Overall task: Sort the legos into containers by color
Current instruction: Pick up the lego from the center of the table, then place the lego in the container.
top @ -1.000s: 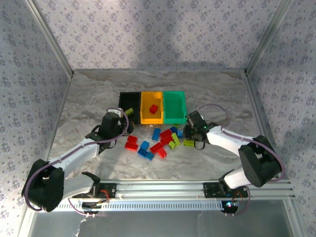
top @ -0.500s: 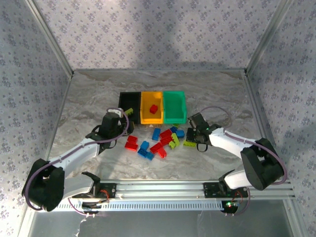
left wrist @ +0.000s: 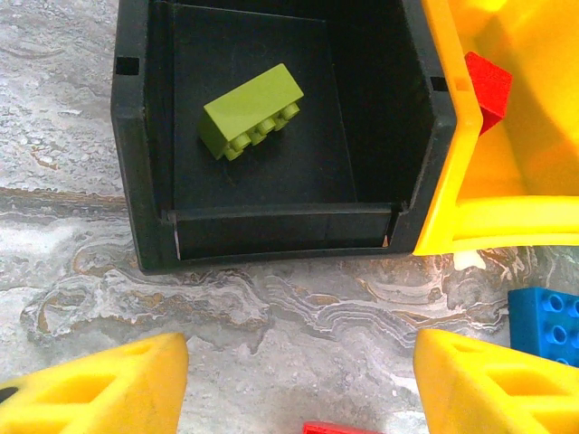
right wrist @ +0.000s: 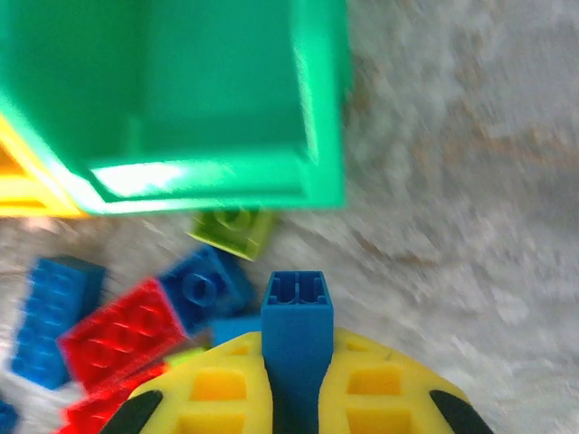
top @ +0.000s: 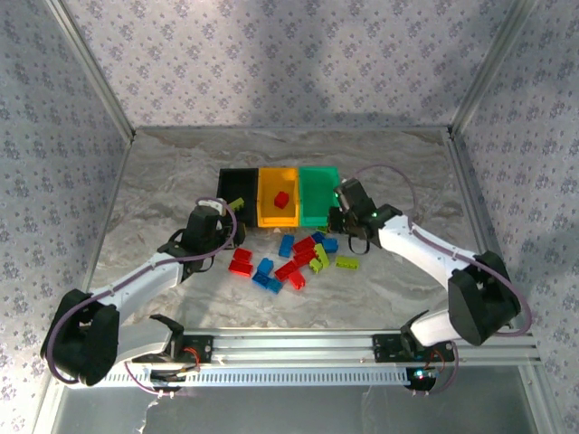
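Lifting away from the loose legos (top: pixel 294 258) on the desk (top: pixel 181 172), the right gripper (top: pixel 341 217) now sits at the green bin (right wrist: pixel 317 108) front corner, jaws clamped on a blue brick (right wrist: pixel 296 316). The left gripper (left wrist: pixel 298 384) hasn't moved, jaws half open, nothing held. The black bin (left wrist: pixel 145 181) holds a lime brick (left wrist: pixel 251 110); the yellow bin (left wrist: pixel 452 181) holds a red brick (left wrist: pixel 488 86).

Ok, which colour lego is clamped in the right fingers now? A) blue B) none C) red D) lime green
A: the right wrist view shows a blue lego pinched between the right fingers, with the green bin ahead.
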`<state>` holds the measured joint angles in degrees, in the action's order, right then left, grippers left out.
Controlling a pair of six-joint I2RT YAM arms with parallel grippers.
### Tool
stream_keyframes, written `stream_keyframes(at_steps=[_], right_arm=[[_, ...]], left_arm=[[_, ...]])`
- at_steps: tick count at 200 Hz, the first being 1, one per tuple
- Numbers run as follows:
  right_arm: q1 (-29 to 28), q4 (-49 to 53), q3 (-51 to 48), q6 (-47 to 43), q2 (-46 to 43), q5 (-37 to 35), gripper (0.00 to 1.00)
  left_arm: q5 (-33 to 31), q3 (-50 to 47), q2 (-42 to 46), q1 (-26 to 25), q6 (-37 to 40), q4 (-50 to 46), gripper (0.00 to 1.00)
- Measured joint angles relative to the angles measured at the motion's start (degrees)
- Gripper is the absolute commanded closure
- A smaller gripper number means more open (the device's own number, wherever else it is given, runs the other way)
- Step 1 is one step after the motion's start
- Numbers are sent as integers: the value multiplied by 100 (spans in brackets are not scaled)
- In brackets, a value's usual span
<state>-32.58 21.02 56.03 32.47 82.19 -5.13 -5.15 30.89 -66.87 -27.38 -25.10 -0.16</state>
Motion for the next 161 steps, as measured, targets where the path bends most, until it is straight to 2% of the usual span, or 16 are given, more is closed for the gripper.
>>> stream_keyframes(at_steps=[13,45,73,128,142,161], right_arm=[[2,-9,352,-76,269,-2,87],[2,59,1119,-271,1069,-48,80],[2,76,1491,-439,1443,-68,59],[-118,96,1139,-466,1147,-109,53],[-199,142,739,-433,811,-129,42],[-302,186,166,-315,323,-125,36]], left_arm=[[0,0,0,0,0,0,33],[2,0,0,0,-2,0,33],[2,0,-2,0,-2,-2,33],[133,2,-111,0,-48,-4,33],[179,2,-136,0,-72,-2,33],[245,2,-186,2,-131,-2,33]])
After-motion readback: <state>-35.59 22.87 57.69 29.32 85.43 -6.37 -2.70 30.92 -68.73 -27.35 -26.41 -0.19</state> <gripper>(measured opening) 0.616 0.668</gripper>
